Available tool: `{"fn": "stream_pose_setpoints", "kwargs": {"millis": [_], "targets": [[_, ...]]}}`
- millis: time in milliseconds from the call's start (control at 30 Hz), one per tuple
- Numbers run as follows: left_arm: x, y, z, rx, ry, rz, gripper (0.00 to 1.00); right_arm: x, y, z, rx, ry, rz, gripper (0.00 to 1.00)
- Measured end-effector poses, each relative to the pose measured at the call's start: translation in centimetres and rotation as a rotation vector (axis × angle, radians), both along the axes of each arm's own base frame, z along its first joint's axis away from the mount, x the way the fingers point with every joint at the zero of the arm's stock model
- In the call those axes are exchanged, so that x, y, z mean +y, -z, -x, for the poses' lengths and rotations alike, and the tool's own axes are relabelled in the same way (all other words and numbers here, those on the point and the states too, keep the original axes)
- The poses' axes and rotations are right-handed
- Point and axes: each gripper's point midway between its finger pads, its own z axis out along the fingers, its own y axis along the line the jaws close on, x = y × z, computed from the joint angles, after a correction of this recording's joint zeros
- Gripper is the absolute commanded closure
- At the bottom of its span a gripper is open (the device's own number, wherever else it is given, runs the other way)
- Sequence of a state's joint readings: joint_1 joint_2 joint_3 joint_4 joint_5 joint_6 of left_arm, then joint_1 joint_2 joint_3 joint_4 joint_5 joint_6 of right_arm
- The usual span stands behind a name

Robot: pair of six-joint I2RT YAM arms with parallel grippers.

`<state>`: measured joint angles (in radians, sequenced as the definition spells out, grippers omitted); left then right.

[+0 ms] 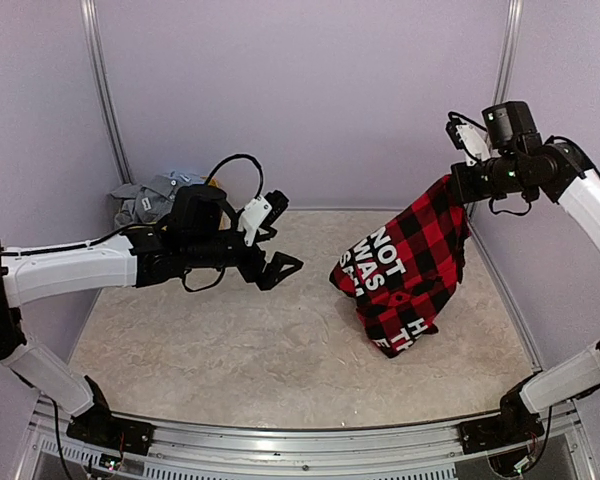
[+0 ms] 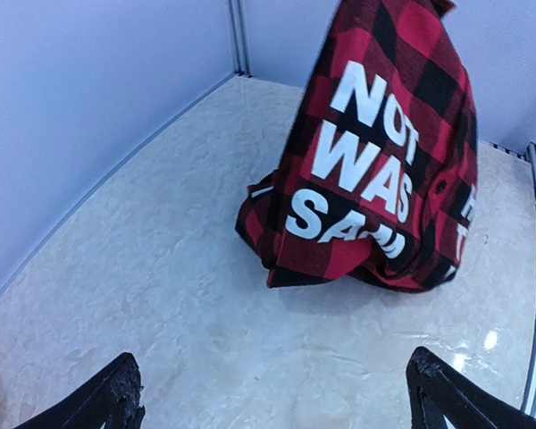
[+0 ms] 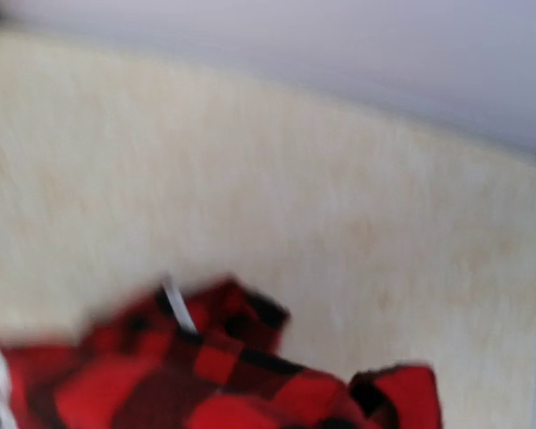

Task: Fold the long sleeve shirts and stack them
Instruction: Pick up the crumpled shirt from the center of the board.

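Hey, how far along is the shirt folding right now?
Done: nothing folded or stacked in view. In hand: the right gripper holds the red-and-black check shirt up, bunched, its lower end on the table; the left gripper is open, off the cloth. Left: spread, fold, stack it, then the grey clothes heaped far left.

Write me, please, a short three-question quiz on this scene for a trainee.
1. True or false: the left hand is open and holds nothing.
2. Which hand holds up the red-and-black shirt? A. the left hand B. the right hand
3. Fill in: the grey clothes lie in the far ___ corner of the table.
Key: 1 true; 2 B; 3 left.
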<state>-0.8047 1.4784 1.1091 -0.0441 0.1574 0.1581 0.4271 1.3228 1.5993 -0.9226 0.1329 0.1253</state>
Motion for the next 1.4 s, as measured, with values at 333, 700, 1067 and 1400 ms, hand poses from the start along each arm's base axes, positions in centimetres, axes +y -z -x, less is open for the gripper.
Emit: {"fn": "stream_pose_setpoints", "kwargs": {"millis": [333, 700, 1067, 1400], "targets": [[-10.5, 8.8, 10.2, 0.04, 0.207, -0.048, 0.05, 0.7, -6.7, -5.1, -0.155, 0.02, -0.136, 1.0], [-8.6, 8.7, 5.8, -0.02, 0.02, -0.065, 0.03, 13.3, -14.8, 0.5, -0.196, -0.653, -0.4, 1.0], [1.5, -5.4, 1.4, -0.234, -0.109, 0.124, 0.01, 10.1, -17.0, 6.2, -0.258, -0.662, -0.35, 1.0], [-1.3, 1.6, 0.7, -0.114, 0.079, -0.07, 0.01, 3.2, -11.1, 0.7, -0.188, -0.205, -0.11, 1.0]]}}
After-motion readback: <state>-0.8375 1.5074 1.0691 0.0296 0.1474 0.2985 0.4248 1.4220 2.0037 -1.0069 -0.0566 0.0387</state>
